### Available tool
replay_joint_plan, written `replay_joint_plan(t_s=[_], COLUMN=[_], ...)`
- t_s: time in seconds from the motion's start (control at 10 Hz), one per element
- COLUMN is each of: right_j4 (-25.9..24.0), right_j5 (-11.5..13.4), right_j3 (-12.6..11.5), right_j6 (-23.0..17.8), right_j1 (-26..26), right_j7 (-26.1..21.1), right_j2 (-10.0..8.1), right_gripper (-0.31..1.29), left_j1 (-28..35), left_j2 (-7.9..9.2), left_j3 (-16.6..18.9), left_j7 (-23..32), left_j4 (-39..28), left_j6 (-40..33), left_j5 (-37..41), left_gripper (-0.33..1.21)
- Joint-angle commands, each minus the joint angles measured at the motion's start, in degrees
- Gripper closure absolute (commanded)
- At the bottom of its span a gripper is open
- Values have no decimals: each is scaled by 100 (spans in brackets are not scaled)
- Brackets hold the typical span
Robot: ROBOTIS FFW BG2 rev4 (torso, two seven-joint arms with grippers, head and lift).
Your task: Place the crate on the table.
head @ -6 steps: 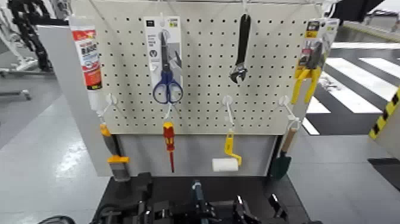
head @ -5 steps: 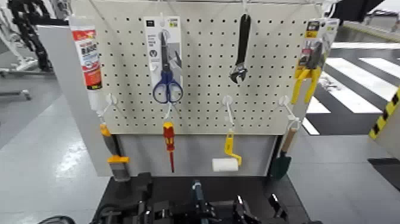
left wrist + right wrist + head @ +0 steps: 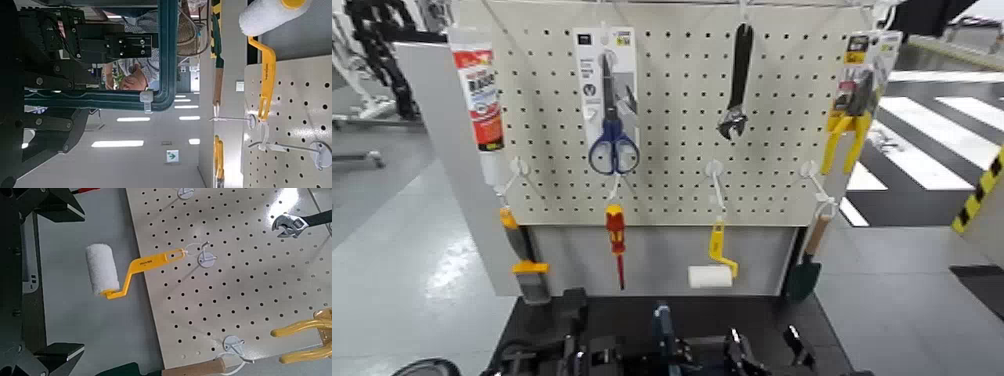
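We're keeping the left jaws [image 3: 117, 83] at the crate's rim [image 3: 167, 47], hold unclear; our right jaws [image 3: 81, 282] are standing wide, empty.

Robotics lab or workshop, tool-hung pegboard [image 3: 672, 120], grey floor [image 3: 412, 250], striped floor markings [image 3: 932, 130]

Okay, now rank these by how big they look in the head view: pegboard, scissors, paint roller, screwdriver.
1. Pegboard, by far the largest
2. Scissors, counting blades and handles, without their card
3. Paint roller and screwdriver: too alike to rank, one wider, the other longer
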Motion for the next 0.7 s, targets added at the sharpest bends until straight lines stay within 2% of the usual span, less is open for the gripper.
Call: replay_joint_plan(t_s=[0.1,0.7], right_j4=[30,39], right_j5=[-9,-26], right_j3=[16,34], right_j6=[-29,-56], right_j1=[-10,-27], right_j7=[0,0], right_j2=[-8,-17], right_gripper=[14,14], left_j1=[-169,-802], left_j2=[79,123], left_j3=[-100,-258], left_j7=[-10,-810], left_j4=[155,673], left_j6=[24,-46], left_j5=[-43,-992], left_gripper=[114,114])
